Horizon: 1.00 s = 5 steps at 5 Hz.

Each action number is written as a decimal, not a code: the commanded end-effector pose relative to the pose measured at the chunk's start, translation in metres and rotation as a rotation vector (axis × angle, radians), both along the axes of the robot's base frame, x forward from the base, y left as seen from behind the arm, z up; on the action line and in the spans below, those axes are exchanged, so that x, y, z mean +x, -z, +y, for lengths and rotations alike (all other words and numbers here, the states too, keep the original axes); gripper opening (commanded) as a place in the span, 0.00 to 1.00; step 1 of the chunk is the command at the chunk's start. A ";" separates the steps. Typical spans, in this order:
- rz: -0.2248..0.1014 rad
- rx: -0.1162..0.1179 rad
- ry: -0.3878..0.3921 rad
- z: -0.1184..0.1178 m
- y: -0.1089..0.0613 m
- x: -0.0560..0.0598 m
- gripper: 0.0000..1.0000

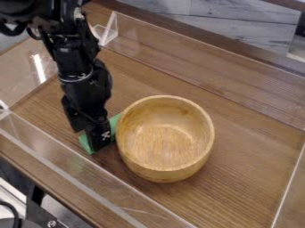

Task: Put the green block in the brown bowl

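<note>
The end effector [92, 134] is lowered and closing around the green block [100, 135], which is lying near the counter's left edge, just beside the brown bowl [166, 136], apparently to grasp it.

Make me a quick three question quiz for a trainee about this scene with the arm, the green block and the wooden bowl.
1. True or false: the green block already lies inside the brown bowl.
2. Which is the gripper doing? A. hanging over the bowl; B. lowered around the block, pointing down; C. resting on the clear wall.
3. What is inside the bowl?

Key
1. False: the block is on the wooden table, just left of the bowl.
2. B, with its jaws closing.
3. Nothing; it is empty.
</note>
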<state>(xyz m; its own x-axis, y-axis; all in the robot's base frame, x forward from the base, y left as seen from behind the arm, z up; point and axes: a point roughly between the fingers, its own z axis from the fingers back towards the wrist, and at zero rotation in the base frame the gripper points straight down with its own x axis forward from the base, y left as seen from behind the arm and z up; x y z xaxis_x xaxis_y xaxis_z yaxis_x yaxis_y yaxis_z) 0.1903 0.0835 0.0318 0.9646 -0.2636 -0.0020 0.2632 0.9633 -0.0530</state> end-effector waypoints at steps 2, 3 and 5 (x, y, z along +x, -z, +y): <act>-0.017 0.002 -0.020 0.005 -0.002 0.003 1.00; -0.020 0.001 -0.021 0.004 0.000 0.004 0.00; -0.023 -0.001 -0.042 0.004 -0.012 0.006 0.00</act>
